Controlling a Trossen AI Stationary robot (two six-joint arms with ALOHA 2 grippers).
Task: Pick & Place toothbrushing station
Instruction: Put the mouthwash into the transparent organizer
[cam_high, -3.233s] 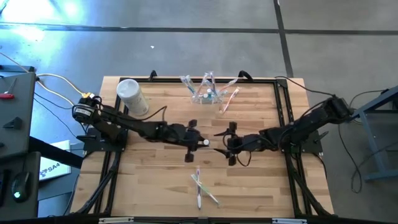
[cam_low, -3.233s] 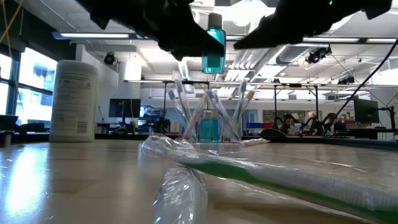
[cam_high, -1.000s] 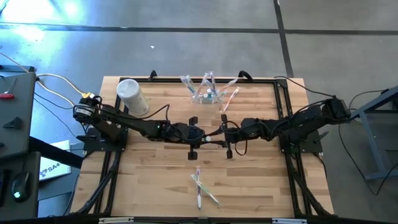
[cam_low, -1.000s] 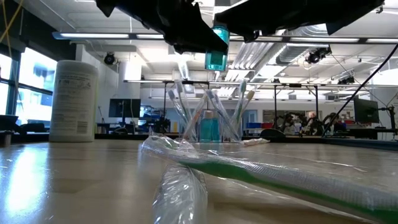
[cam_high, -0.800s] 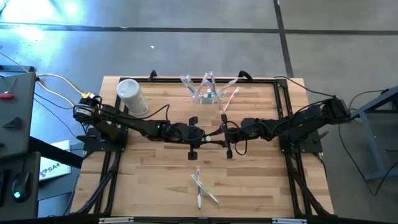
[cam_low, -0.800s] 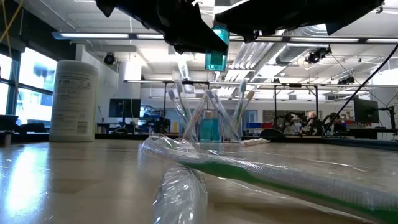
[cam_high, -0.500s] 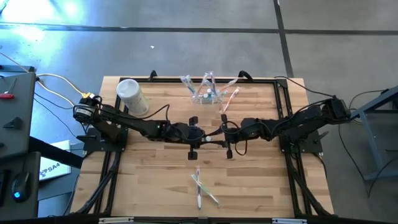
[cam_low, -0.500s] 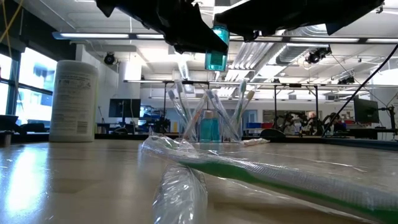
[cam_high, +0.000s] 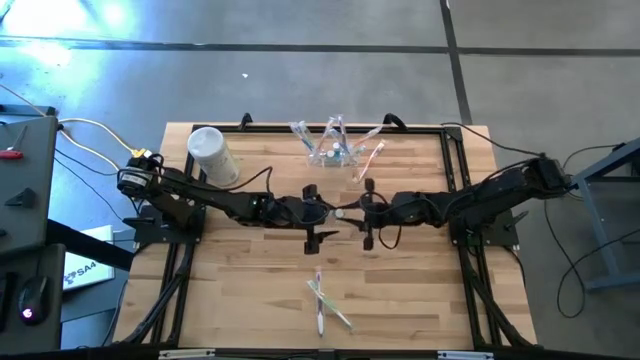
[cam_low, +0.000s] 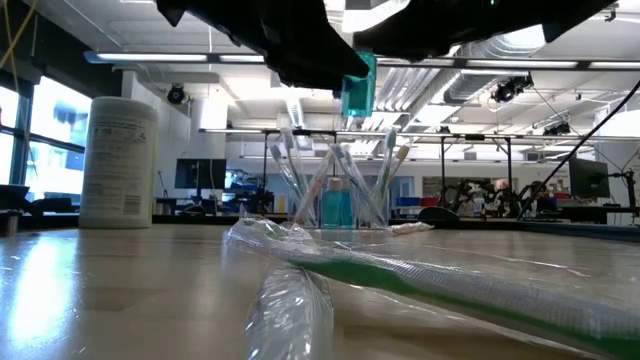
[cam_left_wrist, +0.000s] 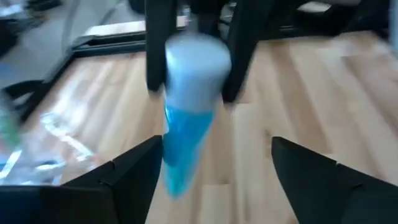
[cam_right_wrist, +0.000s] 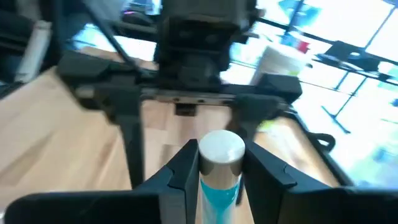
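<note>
At the far left of the table (cam_high: 230, 290) stands a white canister (cam_high: 212, 155), upright; in the low view its label is too small to read. The left arm reaches in from the left edge to mid-table, and the left gripper (cam_high: 318, 213) has its fingers spread wide: in its wrist view one dark finger is right up against, and the other well clear of, a small tube with a white cap and blue body (cam_left_wrist: 189, 118), which is blurred there. That tube sits between the fingers of the right gripper (cam_right_wrist: 217, 165), which are narrowed onto it at the cap; the tube's lower end is cut off by the picture's edge. From above the two grippers meet at mid-table and the tube shows only as a pale speck between them. In the low view both arms are dark shapes cut off at the top, with the tube hanging tilted below them.

The toothbrushing station (cam_high: 333, 150), a clear holder, stands at the far middle of the table, well apart from both grippers, with pastel toothbrushes (cam_low: 388, 175) leaning out of it and a blue tube inside; its clear walls are hard to trace. Near the front edge lie wrapped toothbrushes (cam_high: 325, 300), and the closest one, green in crinkled clear wrap (cam_low: 400, 275), blocks much of the low view.
</note>
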